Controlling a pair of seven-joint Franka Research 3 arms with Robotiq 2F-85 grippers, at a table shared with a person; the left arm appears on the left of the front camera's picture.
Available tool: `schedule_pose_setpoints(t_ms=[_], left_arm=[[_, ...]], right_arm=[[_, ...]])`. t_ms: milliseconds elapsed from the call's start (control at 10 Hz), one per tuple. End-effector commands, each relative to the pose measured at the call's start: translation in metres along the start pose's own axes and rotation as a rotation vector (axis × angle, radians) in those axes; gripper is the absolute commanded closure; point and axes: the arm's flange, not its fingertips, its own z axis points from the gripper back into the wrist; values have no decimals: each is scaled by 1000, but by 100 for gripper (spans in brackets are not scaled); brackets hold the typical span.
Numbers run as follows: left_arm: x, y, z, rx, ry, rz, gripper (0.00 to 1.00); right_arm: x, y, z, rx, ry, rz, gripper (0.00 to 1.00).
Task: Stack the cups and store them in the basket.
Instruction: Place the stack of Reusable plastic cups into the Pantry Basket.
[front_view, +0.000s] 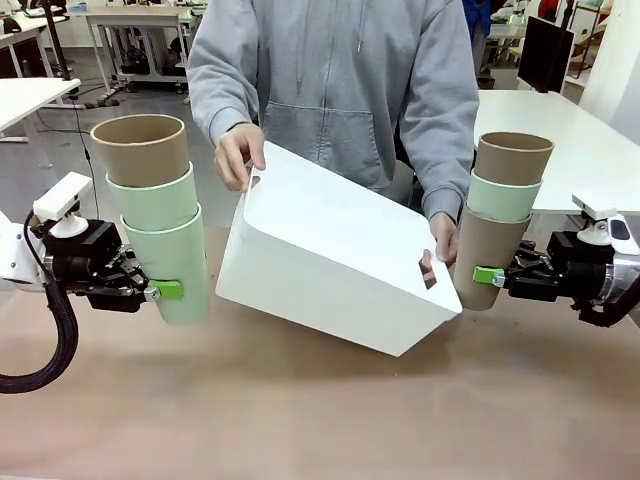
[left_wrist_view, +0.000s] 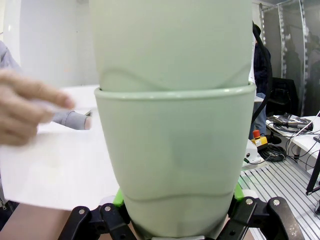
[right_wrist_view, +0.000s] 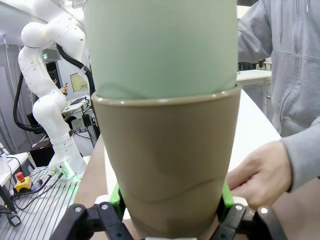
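**Q:** What are the largest items?
**A:** The table (front_view: 320, 430) has a brown top that spans the foreground. The person (front_view: 340, 80), in a grey hoodie, stands at its far side.

**Q:** Where is the basket?
**A:** The basket (front_view: 330, 255) is white and sits mid-table between the two arms. It is tipped, with solid walls toward the camera and the end on the left arm's side higher. Whether its low edge touches the table cannot be told.

**Q:** And the cups?
**A:** The left stack (front_view: 155, 210) is three nested cups, upright, just beside the basket's raised end. From the bottom they are mint, mint and tan. The right stack (front_view: 503, 198) is also three nested cups, upright, close against the basket's lower end. From the bottom they are tan, mint and tan.

**Q:** What is the state of each claw?
**A:** The left gripper (front_view: 172, 290) is clamped on the bottom mint cup (front_view: 178, 255), with its green pads low on the cup's wall. In the left wrist view the fingers flank the cup's base. The right gripper (front_view: 484, 275) is clamped in the same way on the bottom tan cup (front_view: 485, 240). Its pads press that cup's sides in the right wrist view.

**Q:** What are the smallest items?
**A:** The person's hands. One hand (front_view: 240, 155) is at the handle slot on the basket's raised end. The other hand (front_view: 443, 238) is at the slot on the lower end, just beside the right stack
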Motion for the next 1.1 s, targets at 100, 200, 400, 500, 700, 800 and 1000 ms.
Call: schedule_pose_setpoints(t_ms=[100,200,400,500,700,800,1000], left_arm=[[2,0,1,1,-8,-7,16],[2,0,1,1,-8,-7,16],[2,0,1,1,-8,-7,16],[2,0,1,1,-8,-7,16],[2,0,1,1,-8,-7,16],[2,0,1,1,-8,-7,16],[2,0,1,1,-8,-7,16]], right_arm=[[5,1,0,0,-8,11,15],[5,1,0,0,-8,11,15],[15,6,7,-4,22,4,15],[34,13,10,-16,47,5,15],[62,28,9,-18,115,8,15],[79,35,2,-33,182,22,15],[101,43,-24,-45,312,56,15]])
